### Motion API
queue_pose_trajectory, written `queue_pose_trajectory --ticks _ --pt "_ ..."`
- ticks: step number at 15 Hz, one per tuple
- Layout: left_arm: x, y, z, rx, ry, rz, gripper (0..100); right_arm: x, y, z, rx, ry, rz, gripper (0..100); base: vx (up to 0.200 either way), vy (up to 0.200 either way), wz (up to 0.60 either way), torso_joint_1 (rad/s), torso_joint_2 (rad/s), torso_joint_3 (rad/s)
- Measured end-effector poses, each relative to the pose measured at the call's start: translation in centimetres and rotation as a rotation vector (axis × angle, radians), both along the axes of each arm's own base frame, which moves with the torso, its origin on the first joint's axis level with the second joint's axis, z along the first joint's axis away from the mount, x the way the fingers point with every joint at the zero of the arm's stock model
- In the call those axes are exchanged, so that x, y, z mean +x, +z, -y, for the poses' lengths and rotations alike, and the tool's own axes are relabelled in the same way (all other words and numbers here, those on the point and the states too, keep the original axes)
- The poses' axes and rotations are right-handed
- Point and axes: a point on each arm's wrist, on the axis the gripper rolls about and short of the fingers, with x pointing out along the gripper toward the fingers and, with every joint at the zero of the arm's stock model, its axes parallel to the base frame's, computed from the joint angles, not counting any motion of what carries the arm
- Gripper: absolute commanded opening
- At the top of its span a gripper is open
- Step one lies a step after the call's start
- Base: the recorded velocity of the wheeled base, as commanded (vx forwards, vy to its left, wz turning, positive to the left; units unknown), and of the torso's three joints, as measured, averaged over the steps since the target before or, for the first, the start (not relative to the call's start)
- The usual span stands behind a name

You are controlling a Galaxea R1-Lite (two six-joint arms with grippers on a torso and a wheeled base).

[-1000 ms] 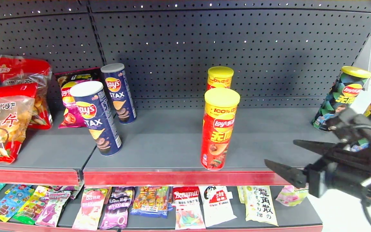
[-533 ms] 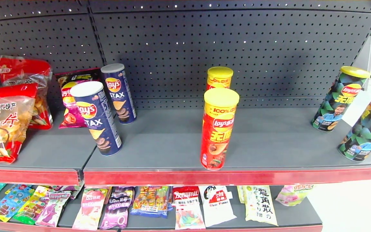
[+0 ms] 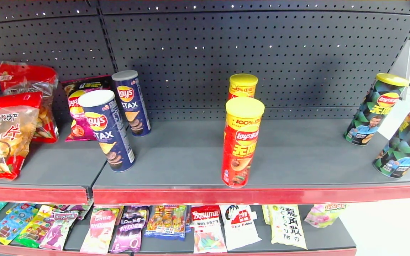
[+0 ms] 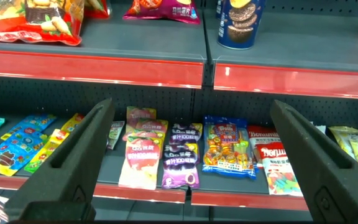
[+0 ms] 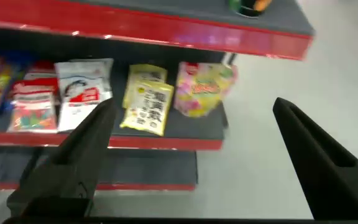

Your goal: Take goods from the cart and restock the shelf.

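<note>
— Where do the cans stand?
— The front red can (image 3: 242, 142), yellow-lidded, is upright at the front edge of the shelf (image 3: 190, 156), about midway along it. The rear red can (image 3: 243, 85) is straight behind it, close to the pegboard (image 3: 262, 53).
— And the blue ones?
— Toward the left. The front blue can (image 3: 106, 129) stands near the front edge, just beside the seam between the two shelf boards. The rear blue can (image 3: 131, 102) is behind it, near the back. Both are well apart from the red pair.
— The right end?
— The rear green can (image 3: 376, 108) and the front green can (image 3: 406, 137) stand there, the front one by the right front corner.
— The left end?
— A purple bag (image 3: 80, 106) leans at the back, just beside the rear blue can. Then comes the rear red snack bag (image 3: 27, 83), with the front red snack bag (image 3: 4, 137) before it.
— The grippers?
— The left gripper (image 4: 191, 104) has its jaws spread wide, facing candy packets (image 4: 180, 163) on the lower shelf (image 4: 241, 200). The right gripper (image 5: 192, 102) is spread wide too, before that shelf's right end, where a yellow-green packet (image 5: 204, 87) lies, with pale floor (image 5: 328, 93) beyond it.
</note>
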Motion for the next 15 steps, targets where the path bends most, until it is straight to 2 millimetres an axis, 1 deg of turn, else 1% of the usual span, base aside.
queue_pose_trajectory --ticks 1,4,5,7,9,10,11,13,15 --pt "0.0 0.0 0.0 0.0 0.0 0.0 100 -0.2 -0.8 0.0 0.034 0.027 0.031 100 0.0 0.0 0.0 0.0 0.0 0.0" --pt "0.0 0.0 0.0 0.0 0.0 0.001 100 0.2 -1.3 0.1 0.151 0.068 0.255 100 0.0 0.0 0.0 0.0 0.0 0.0" --pt "0.0 0.0 0.0 0.0 0.0 0.001 100 0.3 -1.7 0.0 0.184 0.105 0.278 100 0.0 0.0 0.0 0.0 0.0 0.0" --pt "0.0 0.0 0.0 0.0 0.0 0.001 100 0.5 -2.5 -0.1 0.197 0.142 0.267 100 0.0 0.0 0.0 0.0 0.0 0.0" --pt "0.0 0.0 0.0 0.0 0.0 0.001 100 0.6 -2.8 -0.1 0.198 0.135 0.259 100 0.0 0.0 0.0 0.0 0.0 0.0" --pt "0.0 0.0 0.0 0.0 0.0 0.001 100 0.6 -3.2 0.0 0.164 0.113 0.23 100 0.0 0.0 0.0 0.0 0.0 0.0" --pt "0.0 0.0 0.0 0.0 0.0 0.001 100 0.6 -3.3 0.0 0.142 0.102 0.223 100 0.0 0.0 0.0 0.0 0.0 0.0" --pt "0.0 0.0 0.0 0.0 0.0 0.001 100 0.6 -3.4 0.0 0.187 0.094 0.22 100 0.0 0.0 0.0 0.0 0.0 0.0" --pt "0.0 0.0 0.0 0.0 0.0 0.001 100 0.6 -3.5 0.0 0.195 0.09 0.219 100 0.0 0.0 0.0 0.0 0.0 0.0"
